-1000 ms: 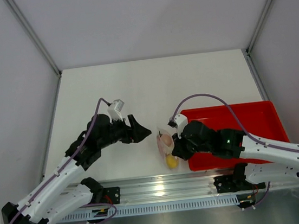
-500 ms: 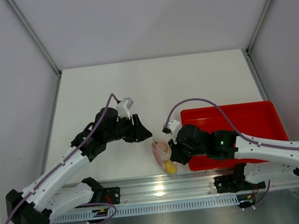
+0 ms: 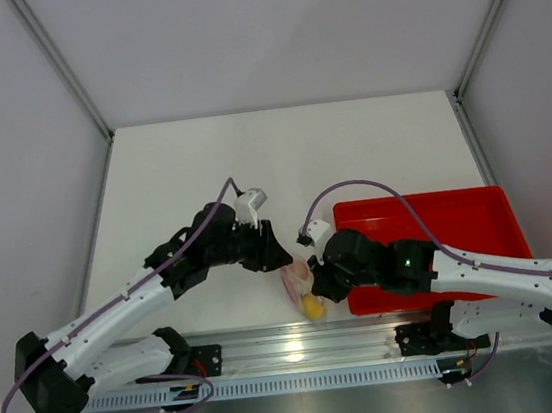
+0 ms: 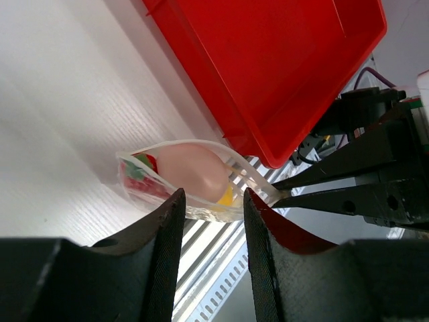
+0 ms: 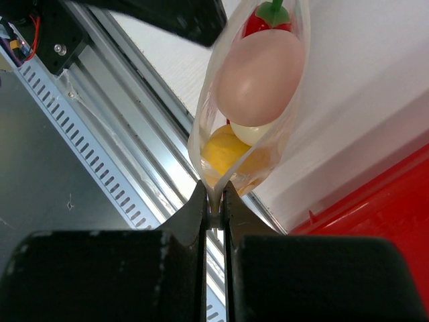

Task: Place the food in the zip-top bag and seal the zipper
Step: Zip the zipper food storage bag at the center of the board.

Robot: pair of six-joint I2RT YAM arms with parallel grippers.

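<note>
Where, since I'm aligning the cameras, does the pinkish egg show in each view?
Top external: pinkish egg inside the zip-top bag, left of the red tray.
Left wrist: centre, above the gap between the left fingers.
Right wrist: top centre, above the yellow ball.
Shared landmark: the red tray, in all three.

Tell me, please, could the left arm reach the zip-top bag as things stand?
Probably yes: the left gripper is open with the zip-top bag right ahead of it, nothing between; the right gripper pinches only one edge.
</note>
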